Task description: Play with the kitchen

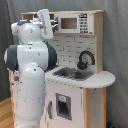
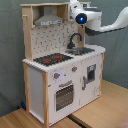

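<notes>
The kitchen (image 1: pixel 75 97) (image 2: pixel 50 82) is a tall toy of pale wood and white panels. Its red-ringed black hob (image 2: pixel 52 59), grey hood (image 2: pixel 48 20), knobs and oven door (image 2: pixel 64 96) show in the second exterior view. The black faucet (image 1: pixel 85 59) (image 2: pixel 75 39) curves over the sink (image 1: pixel 74 74). My gripper (image 1: pixel 46 19) (image 2: pixel 73 6) is up at the top shelf, beside the hood and above the faucet. The white wrist with its blue light (image 2: pixel 81 17) sits just behind it. I see nothing held.
The white arm's body (image 1: pixel 30 75) stands close against the kitchen on the first exterior view's left and hides the hob there. A microwave panel (image 1: pixel 70 23) sits on the upper shelf. The kitchen rests on a wooden table (image 2: pixel 100 110) before a grey curtain (image 2: pixel 10 50).
</notes>
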Tool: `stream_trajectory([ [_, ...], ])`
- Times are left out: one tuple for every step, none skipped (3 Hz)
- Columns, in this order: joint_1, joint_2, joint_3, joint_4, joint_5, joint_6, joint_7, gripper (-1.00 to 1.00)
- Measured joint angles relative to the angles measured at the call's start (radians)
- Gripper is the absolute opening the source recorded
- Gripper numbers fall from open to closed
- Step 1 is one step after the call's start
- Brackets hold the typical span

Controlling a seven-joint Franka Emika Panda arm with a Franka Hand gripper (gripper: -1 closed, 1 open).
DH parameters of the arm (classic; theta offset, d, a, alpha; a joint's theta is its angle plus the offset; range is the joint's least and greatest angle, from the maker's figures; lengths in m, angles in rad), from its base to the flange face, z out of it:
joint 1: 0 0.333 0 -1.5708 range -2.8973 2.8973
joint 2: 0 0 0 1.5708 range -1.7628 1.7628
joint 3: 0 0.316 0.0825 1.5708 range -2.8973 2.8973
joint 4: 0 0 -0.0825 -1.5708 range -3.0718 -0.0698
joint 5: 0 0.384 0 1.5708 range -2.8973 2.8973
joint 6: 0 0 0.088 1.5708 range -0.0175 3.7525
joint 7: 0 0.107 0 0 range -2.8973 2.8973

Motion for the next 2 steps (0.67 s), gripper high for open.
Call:
stream_trajectory([
  [0.0, 0.0, -0.032, 0.0, -0.017, 0.095, -0.006, -1.0],
  [0.027, -0.023, 0.02, 0.007, -0.039, 0.007, -0.009, -1.0],
])
